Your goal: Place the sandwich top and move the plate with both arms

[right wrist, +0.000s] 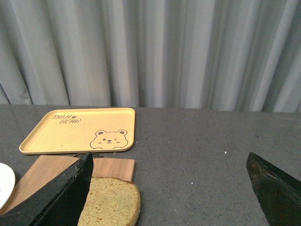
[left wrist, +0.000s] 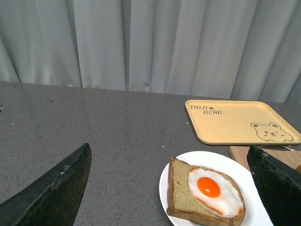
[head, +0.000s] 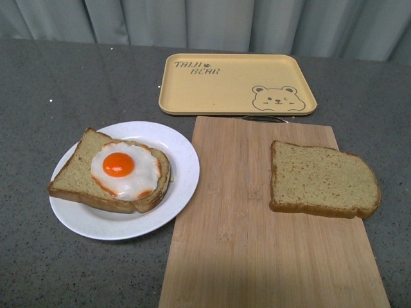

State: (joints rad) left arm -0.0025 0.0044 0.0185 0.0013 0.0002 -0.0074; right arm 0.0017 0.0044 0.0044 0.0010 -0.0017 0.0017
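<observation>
The sandwich top (head: 321, 179), a plain brown slice, lies flat on the right part of a wooden cutting board (head: 237, 218); the right wrist view shows its rounded end (right wrist: 113, 202). At the left, the white plate (head: 176, 186) carries a bread slice with a fried egg (head: 122, 168), seen too in the left wrist view as plate (left wrist: 176, 176) and egg slice (left wrist: 207, 190). Neither arm shows in the front view. My left gripper (left wrist: 171, 188) hangs open above the table and the plate's near side. My right gripper (right wrist: 169, 188) is open over bare table beside the slice.
A yellow tray with a bear drawing (head: 237, 83) lies behind the cutting board, also in the wrist views (left wrist: 240, 121) (right wrist: 80, 131). A grey curtain (head: 205, 22) closes off the back. Dark grey tabletop (head: 38, 102) surrounds everything.
</observation>
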